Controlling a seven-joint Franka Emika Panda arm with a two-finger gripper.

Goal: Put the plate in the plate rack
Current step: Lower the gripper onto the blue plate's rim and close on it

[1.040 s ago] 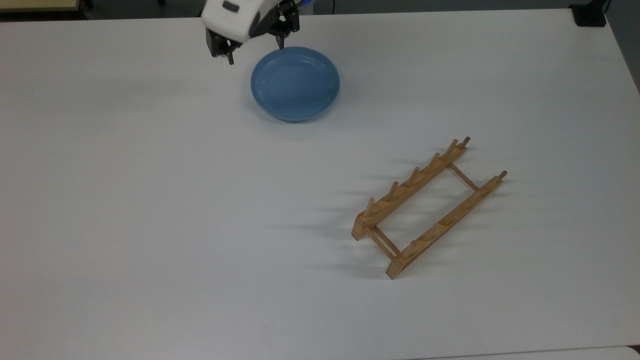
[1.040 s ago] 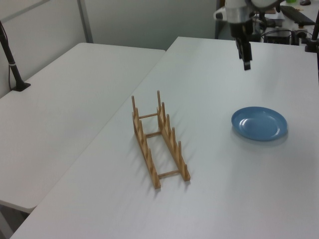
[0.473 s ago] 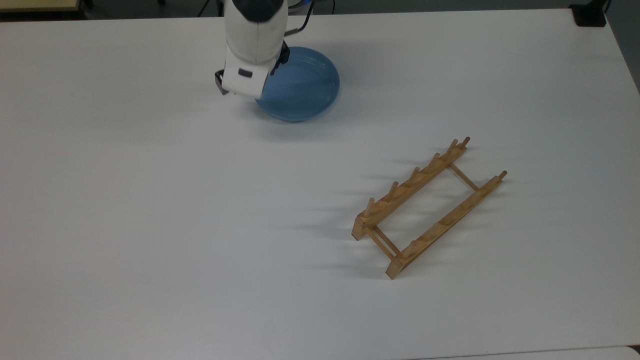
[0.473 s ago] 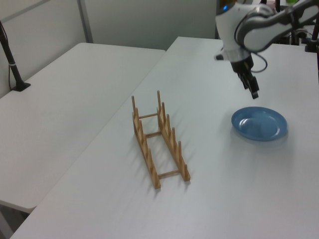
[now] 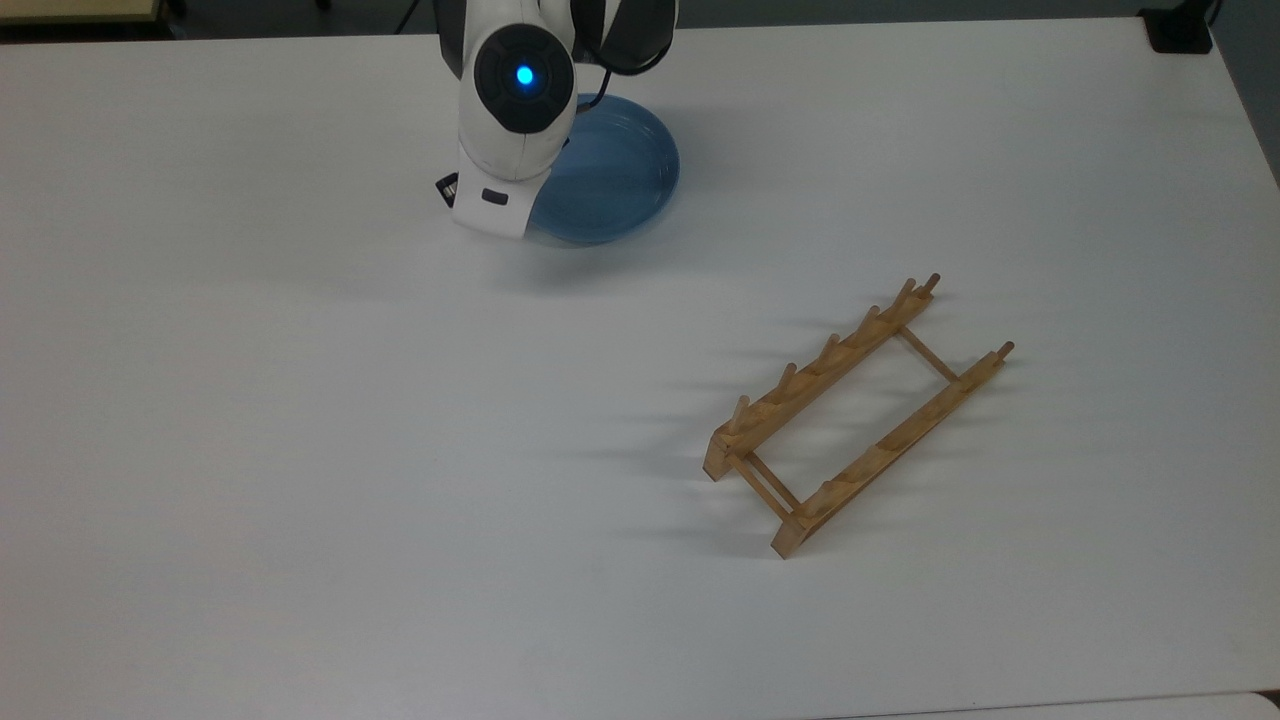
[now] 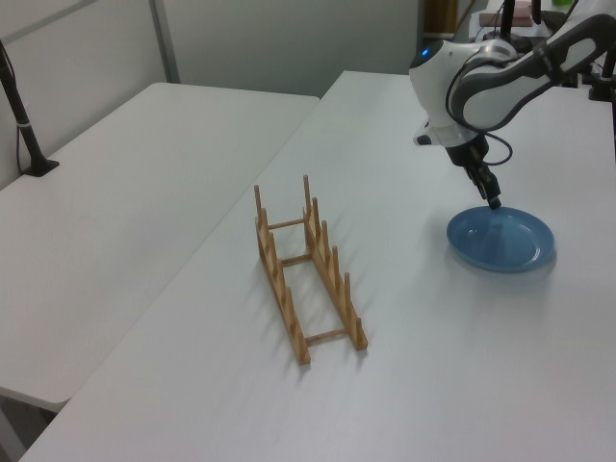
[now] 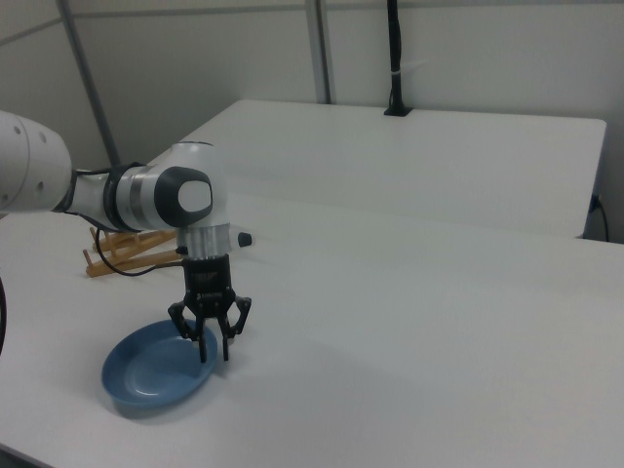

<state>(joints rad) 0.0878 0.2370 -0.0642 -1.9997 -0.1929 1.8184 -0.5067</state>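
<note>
Clearly, no writing or brand mark can be read on any of the things.
Plate: the plate [image 5: 620,170] is round, shallow and glossy light blue, with a raised rim and faint rings inside; it lies flat, right way up, on the surface [image 5: 300,450].
Plate's place: near the surface's far edge in the top view, and close to the near edge in the right view [image 7: 156,372].
Plate rack: the plate rack [image 5: 855,412] is light-brown wood, two parallel rails with upright pegs joined by thin cross dowels; it holds nothing.
Rack's place: well apart from the plate, set at a slant toward the top view's lower right; in the left view [image 6: 306,272] it stands in the middle of the surface, the plate [image 6: 500,239] off to the left view's right.
Arm: the white arm [image 5: 515,110] covers the plate's side on the top view's left, and a round blue light glows on its dark cap.
Gripper: the gripper [image 7: 213,343] points down over the plate's rim on the right view's right; in the left view [image 6: 494,203] its tip sits at the plate's far rim.
Jaws: spread apart, grasping nothing, the black fingers [image 7: 223,338] standing on either side of the rim; whether they touch the plate I cannot tell.
</note>
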